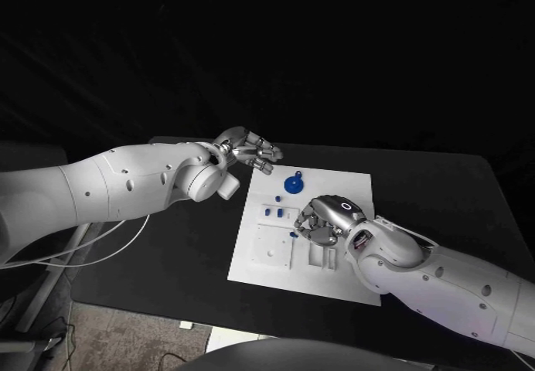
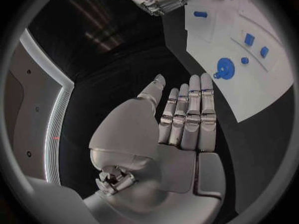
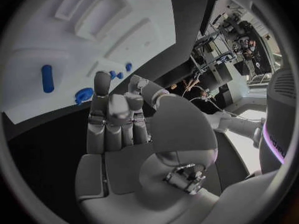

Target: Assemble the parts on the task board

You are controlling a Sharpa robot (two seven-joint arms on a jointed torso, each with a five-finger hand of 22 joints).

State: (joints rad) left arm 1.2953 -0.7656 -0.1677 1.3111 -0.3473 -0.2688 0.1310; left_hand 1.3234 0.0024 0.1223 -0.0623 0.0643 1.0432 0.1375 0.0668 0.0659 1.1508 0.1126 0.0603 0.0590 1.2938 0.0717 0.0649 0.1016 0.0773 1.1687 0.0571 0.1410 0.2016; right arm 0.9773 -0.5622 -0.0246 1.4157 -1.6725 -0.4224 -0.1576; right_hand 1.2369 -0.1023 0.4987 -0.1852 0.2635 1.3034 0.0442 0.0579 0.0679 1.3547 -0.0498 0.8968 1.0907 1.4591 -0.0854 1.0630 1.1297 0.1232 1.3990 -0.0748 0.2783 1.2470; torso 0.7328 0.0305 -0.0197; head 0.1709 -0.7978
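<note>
The white task board (image 1: pixel 335 193) lies mid-table. A round blue part (image 1: pixel 294 184) sits near its far edge, and small blue parts (image 1: pixel 272 209) lie at its left side. My right hand (image 1: pixel 323 220) hovers low over the board's middle, palm down and fingers loosely bent, with nothing seen in them. A small blue part (image 1: pixel 293 231) lies by its fingertips. From the right wrist, this hand (image 3: pixel 118 124) has a blue peg (image 3: pixel 47 78) and a blue piece (image 3: pixel 84 93) on the board beyond it. My left hand (image 1: pixel 247 148) floats off the board's far left corner, flat and empty (image 2: pixel 184 117).
The board has moulded recesses (image 1: pixel 271 251) in its near right part. The black table (image 1: pixel 446 185) reaches past the board on all sides. In the left wrist view the round blue part (image 2: pixel 224 64) and small blue parts (image 2: pixel 249 39) lie on the board (image 2: pixel 261 84).
</note>
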